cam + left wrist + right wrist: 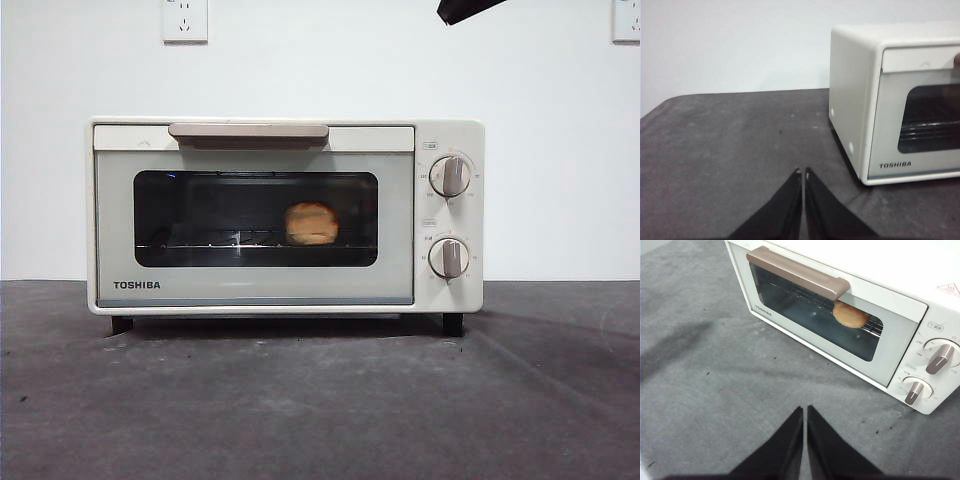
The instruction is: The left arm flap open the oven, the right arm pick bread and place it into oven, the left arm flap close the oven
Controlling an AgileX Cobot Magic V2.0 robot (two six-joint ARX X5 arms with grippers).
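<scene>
On the dark grey table [320, 400], the cream-white TOSHIBA toaster oven [285, 215] stands shut.
Only front and right wrist views show the golden bread [311, 223] behind glass; left claw [803, 172] and right claw [805, 410] hang pinched narrow, empty.

Glossy oven [255, 290] (glass door [255, 218])

Even, soft white light fills all three views, with no harsh glare. The oven [285, 215] casts a dim shadow beneath itself on the grey tabletop [320, 400], and a faint reflection shows on its dark glass. The left wrist view is slightly soft, and a broad shadow darkens the tabletop at the right wrist view's left side.
</scene>
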